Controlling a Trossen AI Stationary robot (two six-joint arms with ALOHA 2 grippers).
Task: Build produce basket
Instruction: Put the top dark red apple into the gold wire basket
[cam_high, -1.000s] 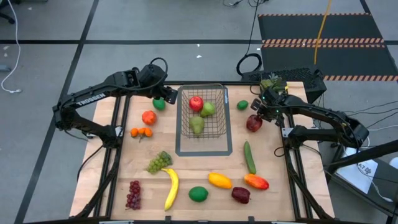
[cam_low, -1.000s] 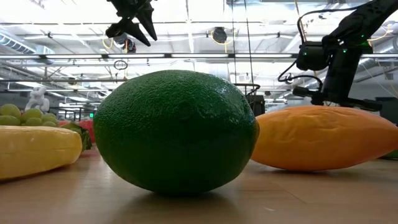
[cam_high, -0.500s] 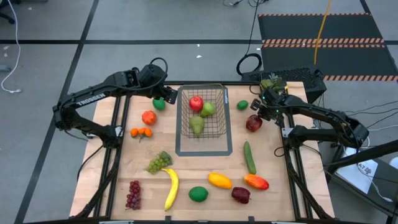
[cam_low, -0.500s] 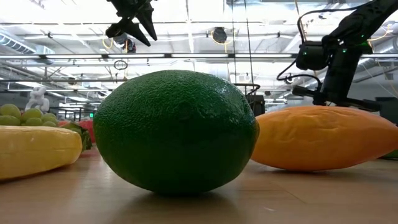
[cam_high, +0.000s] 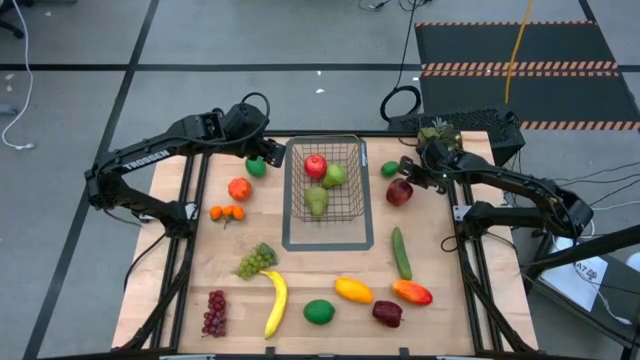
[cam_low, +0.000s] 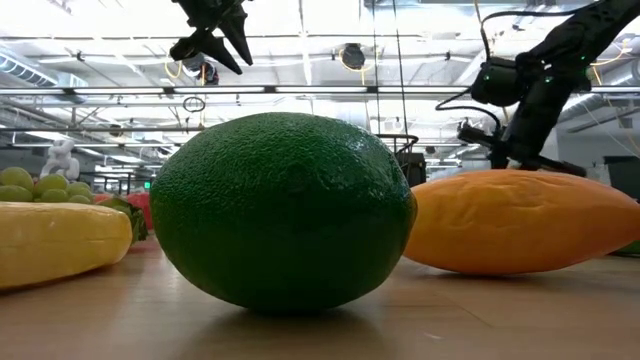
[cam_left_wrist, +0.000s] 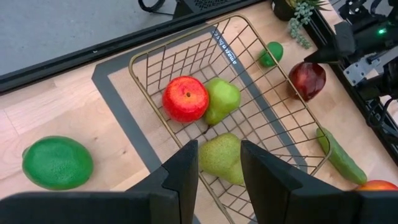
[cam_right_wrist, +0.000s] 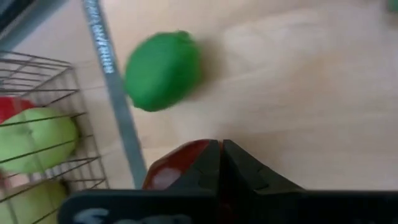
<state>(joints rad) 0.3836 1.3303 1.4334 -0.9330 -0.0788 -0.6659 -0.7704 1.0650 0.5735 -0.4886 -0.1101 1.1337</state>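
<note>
The wire basket (cam_high: 329, 180) stands at the far middle of the table and holds only three pieces: a red apple (cam_high: 315, 165) and two green pears (cam_high: 334, 175). Most of the produce is not yet packed: the banana (cam_high: 274, 303), the green grapes (cam_high: 256, 260), the cucumber (cam_high: 401, 253) and others lie around it from 3 to 9 o'clock, so I judge the task is in its early part.

The right gripper (cam_high: 408, 181), at 3 o'clock of the basket, is clenched on a dark red apple (cam_high: 400, 192). Compared with one second ago, it has shut on this apple and carried it a little closer to the basket.

The left gripper (cam_left_wrist: 219, 163) hovers at 10 o'clock of the basket with its fingers a little apart and empty, the same as before.
</note>
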